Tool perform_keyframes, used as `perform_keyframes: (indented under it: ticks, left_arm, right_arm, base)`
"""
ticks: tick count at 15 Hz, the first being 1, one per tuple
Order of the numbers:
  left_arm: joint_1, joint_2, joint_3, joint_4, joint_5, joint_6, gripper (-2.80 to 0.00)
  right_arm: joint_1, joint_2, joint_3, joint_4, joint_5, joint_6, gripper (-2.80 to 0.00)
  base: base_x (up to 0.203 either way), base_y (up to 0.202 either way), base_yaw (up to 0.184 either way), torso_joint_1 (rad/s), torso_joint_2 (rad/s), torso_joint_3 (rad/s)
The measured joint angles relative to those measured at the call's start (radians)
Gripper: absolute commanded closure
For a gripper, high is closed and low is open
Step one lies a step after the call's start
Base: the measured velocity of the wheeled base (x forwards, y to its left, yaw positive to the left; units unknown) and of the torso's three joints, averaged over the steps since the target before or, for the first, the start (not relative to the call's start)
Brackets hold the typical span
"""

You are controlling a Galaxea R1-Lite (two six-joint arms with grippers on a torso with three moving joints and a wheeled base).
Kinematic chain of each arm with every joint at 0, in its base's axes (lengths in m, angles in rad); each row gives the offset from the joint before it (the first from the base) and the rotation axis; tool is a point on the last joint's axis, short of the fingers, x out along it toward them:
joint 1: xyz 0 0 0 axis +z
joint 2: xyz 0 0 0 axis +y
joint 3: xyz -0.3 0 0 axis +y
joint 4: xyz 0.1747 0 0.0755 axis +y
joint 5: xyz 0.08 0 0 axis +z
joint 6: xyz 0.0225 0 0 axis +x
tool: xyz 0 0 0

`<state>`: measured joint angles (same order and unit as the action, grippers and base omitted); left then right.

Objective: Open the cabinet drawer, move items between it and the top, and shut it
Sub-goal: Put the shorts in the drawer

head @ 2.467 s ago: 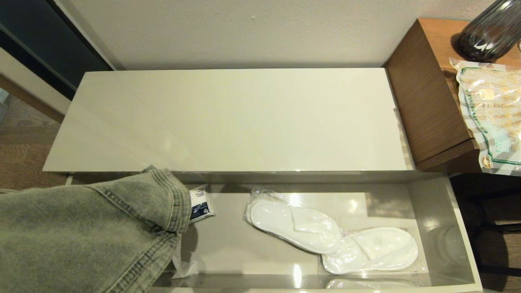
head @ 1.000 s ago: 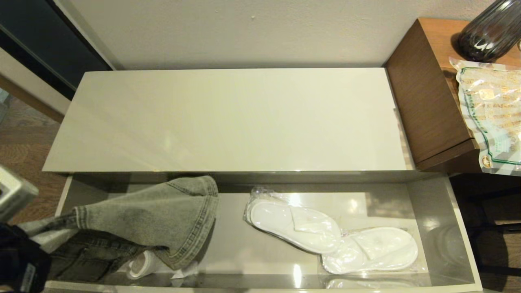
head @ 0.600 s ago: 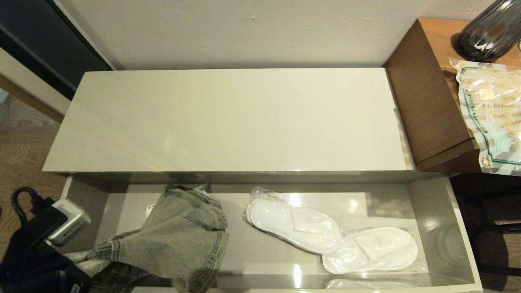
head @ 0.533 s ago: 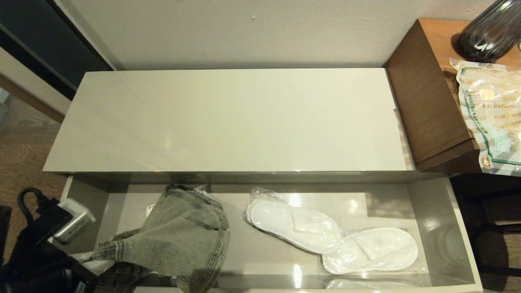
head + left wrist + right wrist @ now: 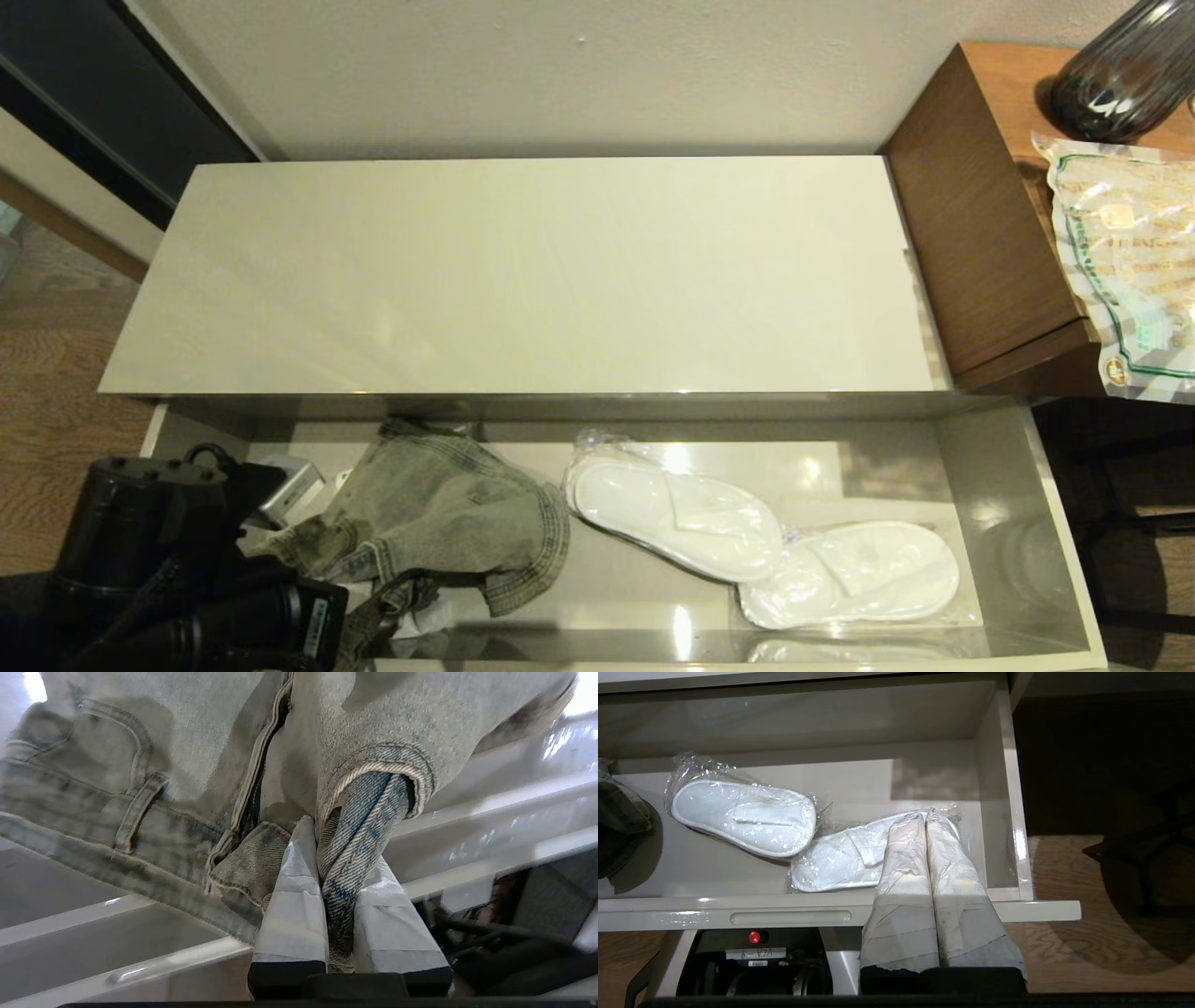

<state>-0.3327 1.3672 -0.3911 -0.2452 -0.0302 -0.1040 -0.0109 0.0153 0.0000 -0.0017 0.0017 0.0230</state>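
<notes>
The cabinet drawer (image 5: 1055,523) stands pulled out below the bare glossy top (image 5: 523,271). A crumpled grey-green denim garment (image 5: 448,513) lies in the drawer's left part. My left arm (image 5: 187,560) reaches in from the lower left. The left gripper (image 5: 343,844) is shut on a fold of the garment (image 5: 187,765). Two white slippers in clear plastic (image 5: 681,513) (image 5: 859,569) lie in the drawer's middle and right. The right gripper (image 5: 924,817) is shut on nothing, above the drawer's front rim (image 5: 784,905) and over the nearer slipper (image 5: 836,858).
A brown wooden desk (image 5: 980,233) adjoins the cabinet on the right, carrying a green-printed crinkly bag (image 5: 1120,261) and a dark ribbed vase (image 5: 1120,75). A wall runs behind the cabinet. Wooden floor (image 5: 47,373) lies to the left.
The garment has come down from in front of the head camera into the drawer's left part and bunched up. My left arm has moved in with it from the lower left. The slippers have not moved.
</notes>
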Motion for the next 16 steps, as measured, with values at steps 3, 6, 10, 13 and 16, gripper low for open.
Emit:
perform_keyframes:
  ticks: [3,6,10,13,16]
  left_arm:
    - [-0.017,0.138,0.026,-0.134,0.018,-0.061,0.00]
    - [-0.042,0.350,0.083,-0.342,0.077,-0.099,0.00]
    - [-0.095,0.599,0.129,-0.662,0.239,-0.163,0.00]
    - [-0.117,0.645,0.121,-0.665,0.267,-0.184,0.00]
    - [-0.119,0.595,0.071,-0.549,0.267,-0.237,0.00]
  right_arm:
    - [0.000,0.000,0.000,0.000,0.000,0.000,0.00]
    - [0.000,0.000,0.000,0.000,0.000,0.000,0.00]
    - [0.000,0.000,0.000,0.000,0.000,0.000,0.00]
    - [0.000,0.000,0.000,0.000,0.000,0.000,0.00]
    - [0.000,0.000,0.000,0.000,0.000,0.000,0.00]
  base:
    - [0.000,0.000,0.000,0.000,0.00,0.000]
    - [0.000,0.000,0.000,0.000,0.00,0.000]
    - [0.000,0.000,0.000,0.000,0.00,0.000]
    - [0.000,0.000,0.000,0.000,0.00,0.000]
    - [0.000,0.000,0.000,0.000,0.00,0.000]
